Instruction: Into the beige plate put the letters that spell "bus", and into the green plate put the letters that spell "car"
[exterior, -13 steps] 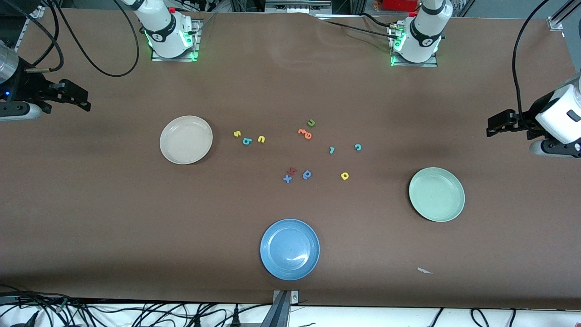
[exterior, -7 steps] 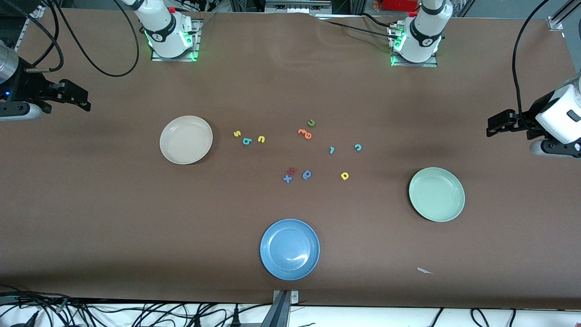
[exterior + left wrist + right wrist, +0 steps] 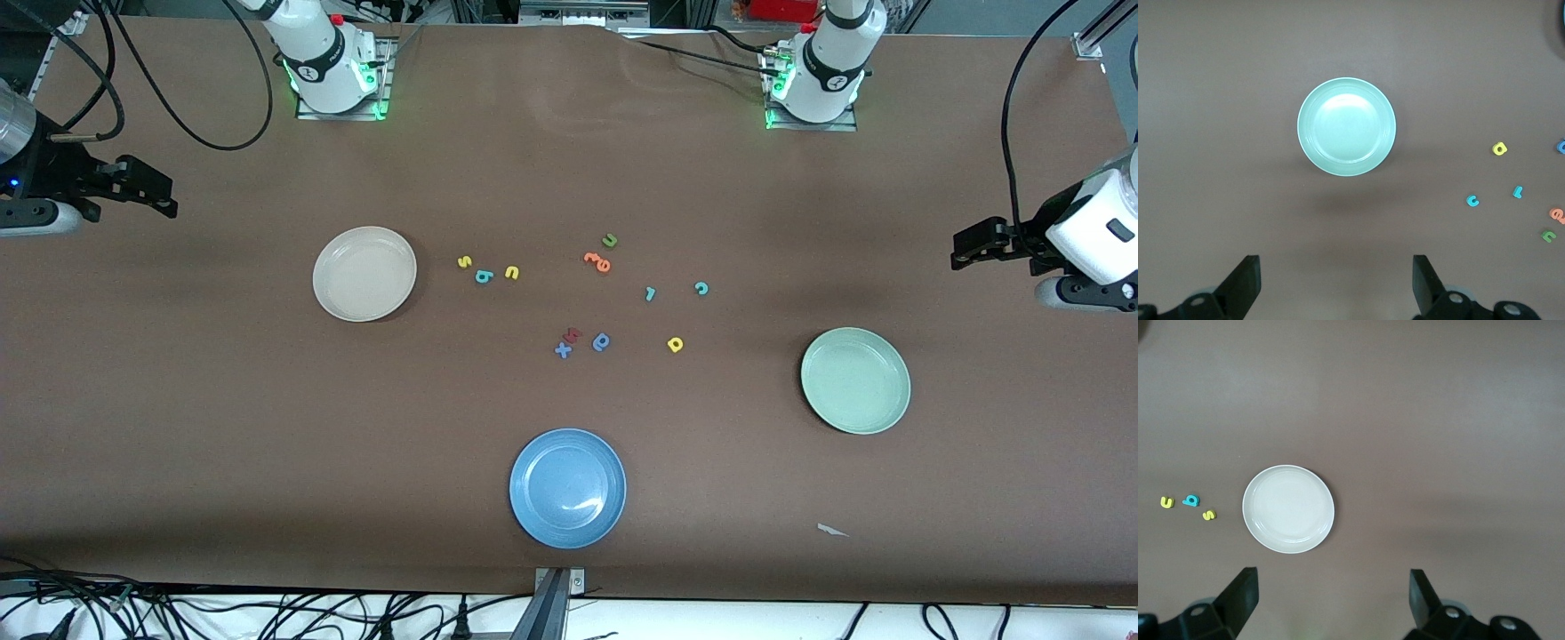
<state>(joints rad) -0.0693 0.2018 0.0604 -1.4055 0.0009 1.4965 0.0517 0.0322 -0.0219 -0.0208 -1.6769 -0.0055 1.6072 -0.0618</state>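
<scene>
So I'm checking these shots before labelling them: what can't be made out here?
- Front view: the red letter and blue x touch; the red one is too small to read.
- Front view: the orange letters overlap; unreadable.
- Left wrist view: a blue letter is cut off by the edge.
- Left gripper and right gripper: both arms run out of the front view.

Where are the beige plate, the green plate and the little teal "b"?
beige plate (image 3: 333, 298): front view, on its bare rim nearer the camera.
green plate (image 3: 855, 380): front view, on its bare middle.
teal "b" (image 3: 483, 276): front view, on the letter's body, between the yellow "s" (image 3: 463, 261) and yellow "u" (image 3: 511, 273).
</scene>
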